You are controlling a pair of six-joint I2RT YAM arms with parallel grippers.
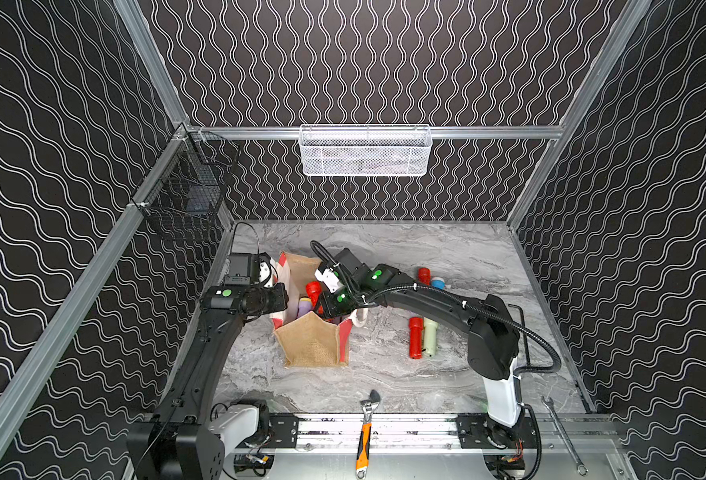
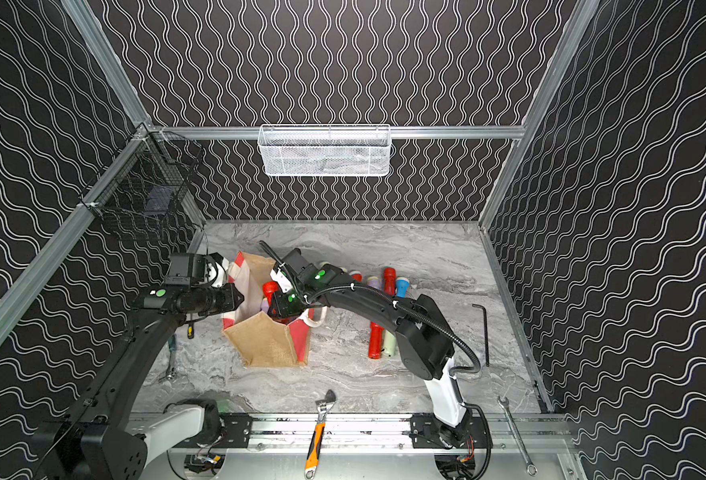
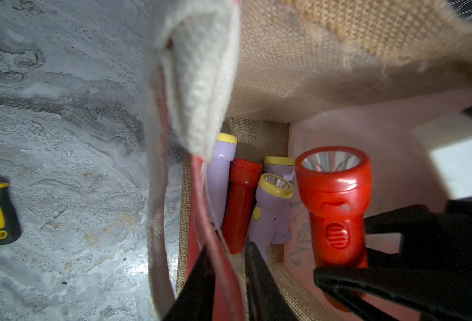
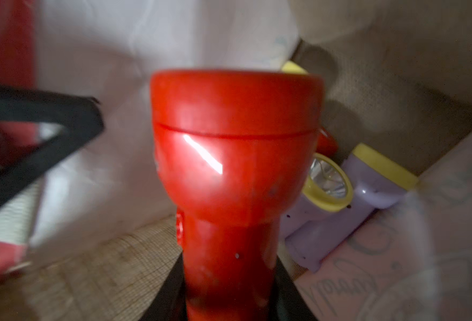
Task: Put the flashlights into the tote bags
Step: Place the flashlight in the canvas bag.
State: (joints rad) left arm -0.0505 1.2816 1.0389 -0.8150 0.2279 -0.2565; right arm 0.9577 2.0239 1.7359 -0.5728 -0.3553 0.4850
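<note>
Two-clawed, pinched a wall of the tote bag (image 1: 314, 345) in the left claw (image 3: 229, 247) to hold it open, clamped the right claw (image 4: 228, 289) on a red flashlight (image 4: 235, 155) inside.

Glossy plastic flashlight (image 4: 235, 166), rough woven jute bag (image 3: 368, 33), smooth marbled tabletop (image 1: 426, 257)

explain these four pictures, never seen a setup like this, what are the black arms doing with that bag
This is a robot with two black arms, each ending in a two-fingered gripper. Two pictures look down from overhead; two come from cameras on the wrists. On the marble table stands a tan tote bag. The left gripper pinches its striped edge, seemingly to hold it open. The right gripper holds a red flashlight in the bag's mouth, above lilac flashlights already inside. Beside the bag loose flashlights lie on the table, and an orange-handled wrench at the front edge.
</note>
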